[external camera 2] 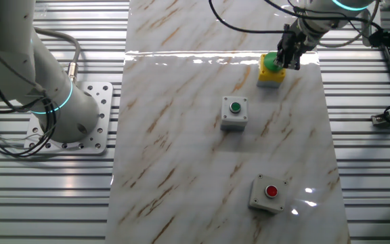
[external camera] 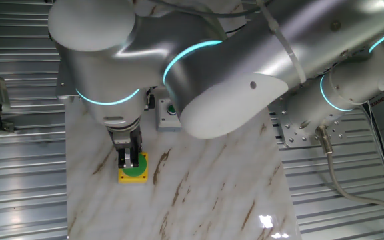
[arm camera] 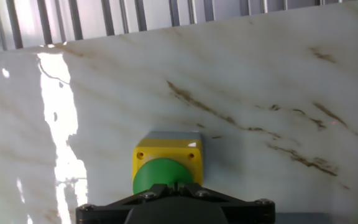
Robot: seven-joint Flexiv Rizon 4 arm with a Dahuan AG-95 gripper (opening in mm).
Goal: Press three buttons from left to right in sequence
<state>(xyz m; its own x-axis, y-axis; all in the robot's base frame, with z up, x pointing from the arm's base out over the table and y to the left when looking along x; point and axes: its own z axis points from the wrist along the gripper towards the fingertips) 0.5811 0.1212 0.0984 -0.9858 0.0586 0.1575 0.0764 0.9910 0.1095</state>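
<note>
Only your other fixed view is showing the red button box [external camera 2: 269, 194]. Your gripper [arm camera: 173, 185] is just above the green dome button [arm camera: 160, 175], fingertips pressed together.

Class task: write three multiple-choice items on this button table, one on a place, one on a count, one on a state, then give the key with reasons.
1. Which box is the claw over?
A. the grey box with the red button
B. the yellow box with the green dome
C. the grey box with the small green button

2. How many button boxes stand on the marble table?
A. two
B. three
C. four

3. How do the claw's fingertips stand?
A. shut together
B. spread wide
C. gripping a box

Key:
1 B, it hangs over the yellow box.
2 B, yellow, green-button grey box, red-button grey box.
3 A, the hand view shows the tips meeting above the dome.
</note>
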